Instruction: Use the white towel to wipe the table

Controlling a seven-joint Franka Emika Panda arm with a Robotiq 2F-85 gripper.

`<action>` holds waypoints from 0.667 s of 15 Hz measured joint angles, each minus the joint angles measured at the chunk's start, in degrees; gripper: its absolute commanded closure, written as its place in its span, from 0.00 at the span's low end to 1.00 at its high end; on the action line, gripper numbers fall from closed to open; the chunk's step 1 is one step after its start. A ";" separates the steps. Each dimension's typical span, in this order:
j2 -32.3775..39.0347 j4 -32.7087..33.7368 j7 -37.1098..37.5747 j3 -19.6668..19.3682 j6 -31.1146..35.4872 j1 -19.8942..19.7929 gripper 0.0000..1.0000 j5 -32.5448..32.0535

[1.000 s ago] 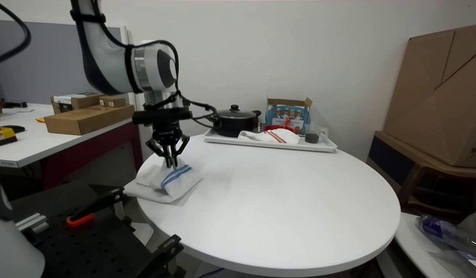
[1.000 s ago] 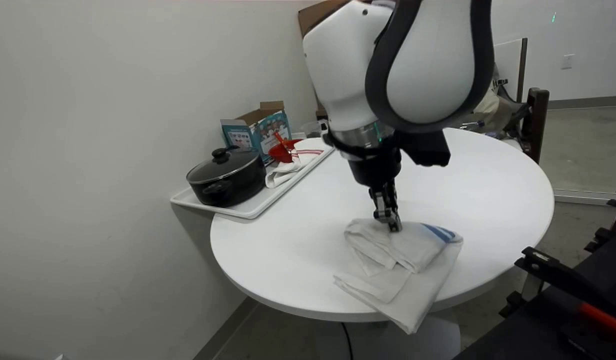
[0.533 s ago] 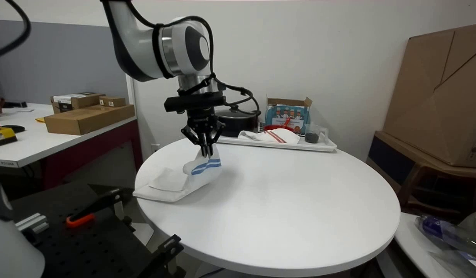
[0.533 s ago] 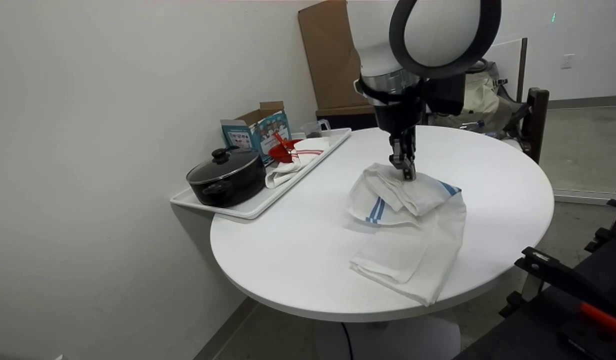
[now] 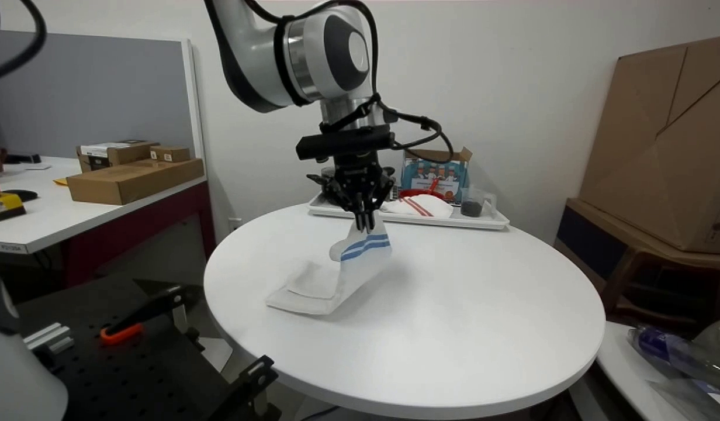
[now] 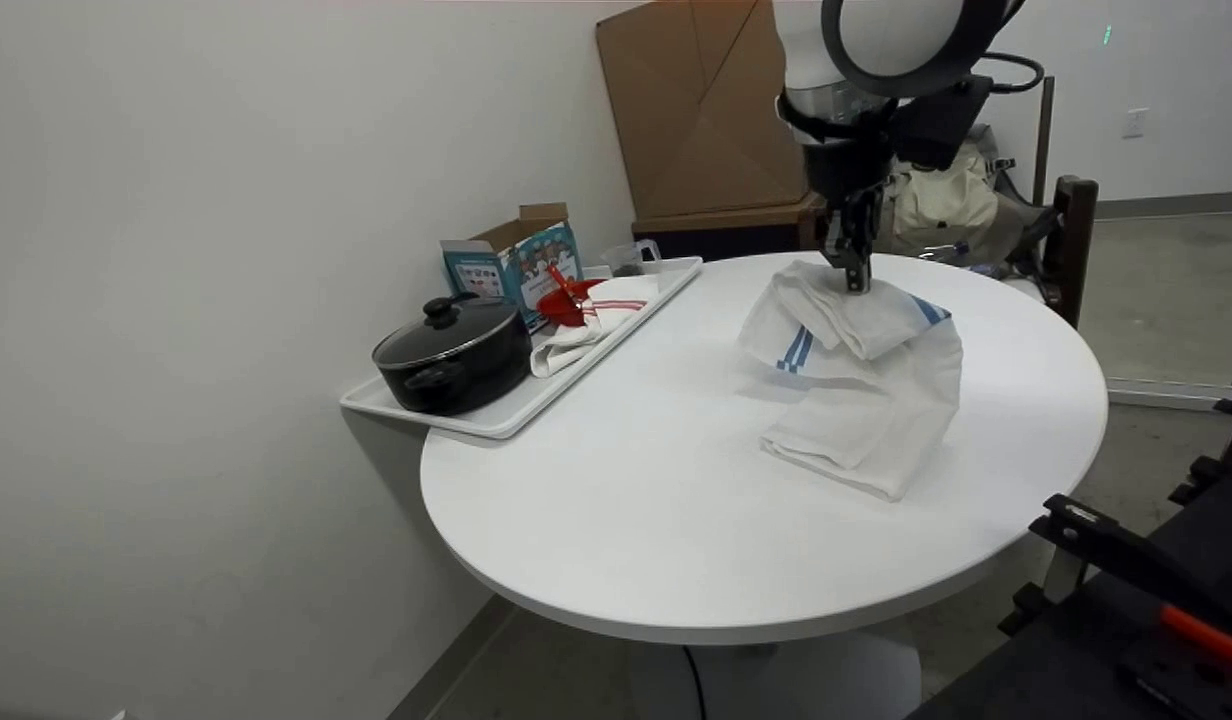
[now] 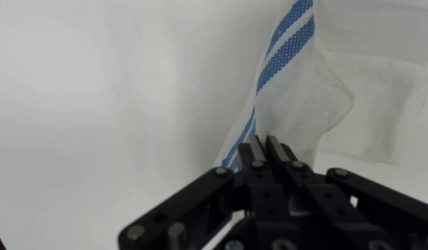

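The white towel with blue stripes (image 5: 360, 266) hangs from my gripper (image 5: 365, 223) over the round white table (image 5: 465, 333). Its upper part is lifted in folds and its lower end lies on the table. In an exterior view the towel (image 6: 876, 400) spreads below the gripper (image 6: 856, 280), with blue stripes on two parts. In the wrist view the fingertips (image 7: 262, 139) are nearly together, closed on the towel (image 7: 297, 104). The exact pinch is partly hidden by the fingers.
A white tray (image 6: 506, 425) at the table's wall side holds a black lidded pot (image 6: 456, 355), a blue box (image 6: 541, 260), a red item (image 6: 564, 305), a red-striped cloth (image 6: 616, 300) and a clear cup (image 5: 474, 202). A dark platform with clamps (image 5: 249, 380) stands by the table edge.
My gripper has moved across the table, rightward in one exterior view and farther back in another, dragging the towel along. The towel is lifted higher, and its trailing end has come in from the table edge.
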 measured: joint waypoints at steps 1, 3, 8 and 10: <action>-0.07 0.20 -0.15 -0.20 -0.09 -0.67 0.93 0.00; 0.11 -0.12 -0.64 0.02 -0.71 -1.02 0.93 0.10; 2.05 -2.98 -3.13 5.05 -2.01 0.17 0.93 4.46; 3.29 -3.52 -4.37 7.29 -2.92 0.73 0.93 7.42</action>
